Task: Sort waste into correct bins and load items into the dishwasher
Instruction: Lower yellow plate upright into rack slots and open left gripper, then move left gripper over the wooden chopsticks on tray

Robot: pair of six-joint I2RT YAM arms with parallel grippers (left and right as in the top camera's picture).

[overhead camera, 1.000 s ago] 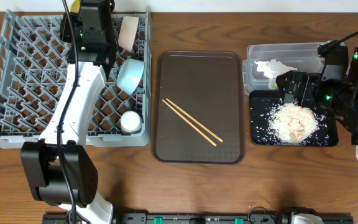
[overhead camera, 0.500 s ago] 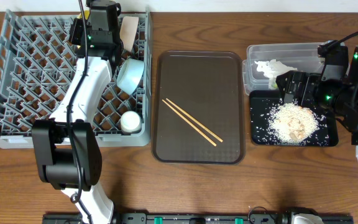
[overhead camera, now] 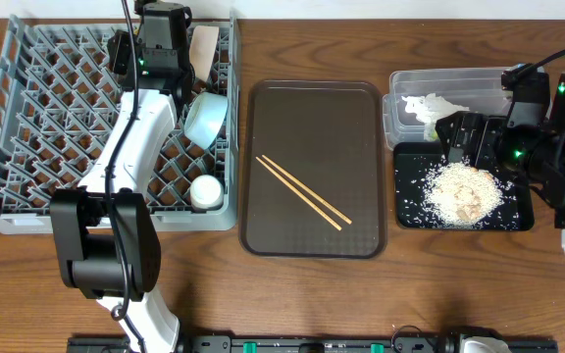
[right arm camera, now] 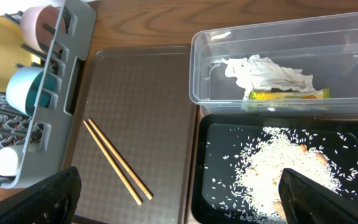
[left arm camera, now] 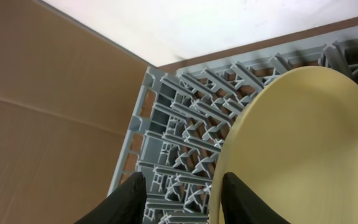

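Along the worktop's left edge sits the grey dish rack [overhead camera: 47,127], and at mid-worktop the brown serving tray [overhead camera: 312,118]. At the rack's far edge the yellow plate [left arm camera: 291,143] seems to stand among the pegs, its rim between the parted fingers of the left pincer [left arm camera: 184,190]. I'd lift straight off, so neither finger tips it. The chopsticks [overhead camera: 302,191] lie on the tray. The right pincer [right arm camera: 179,186] gapes empty near the right edge.

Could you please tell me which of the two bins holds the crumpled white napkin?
The clear plastic tub: the napkin lies in it beside the wrapper, whereas the black tray next to it holds rice crumbs.
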